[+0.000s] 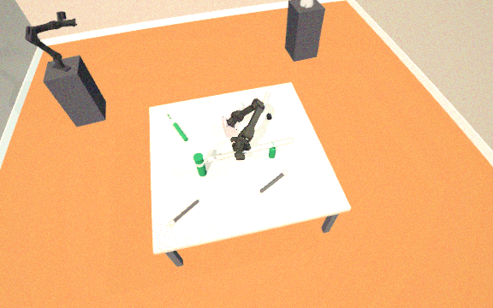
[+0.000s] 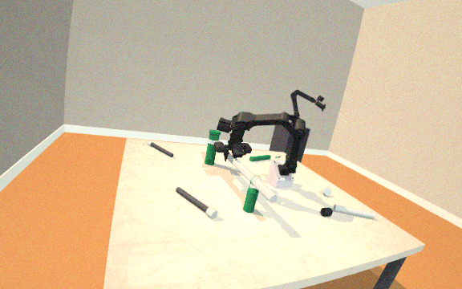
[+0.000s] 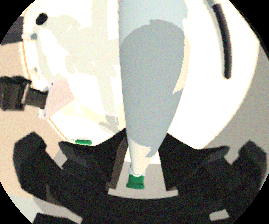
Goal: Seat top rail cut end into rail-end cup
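Note:
The white rail [image 1: 264, 146] [image 2: 264, 189] [image 3: 152, 75] slopes through the thin loop above the short green post [image 1: 272, 152] [image 2: 250, 201]. My gripper [image 1: 240, 151] [image 2: 231, 156] [image 3: 142, 128] is shut on the rail, toward its big-post end. The big green post [image 1: 202, 172] [image 2: 210, 156] [image 3: 135, 182] stands upright beyond that end. Its white band [image 1: 200, 164] [image 2: 212, 141] sits a little below the cap. In the wrist view the rail's far end lines up with the post, with a pale piece between. Whether the end is inside the cup cannot be told.
The pinkish block by the arm's base stands beside the rail. A dark rod [image 1: 273, 181] [image 2: 192, 197] lies near the short post, another dark rod [image 1: 185, 212] [image 2: 161, 149] farther off. A green rod [image 1: 181, 132] [image 2: 260, 158] and a black cap [image 1: 269, 116] [image 2: 326, 212] lie on the table.

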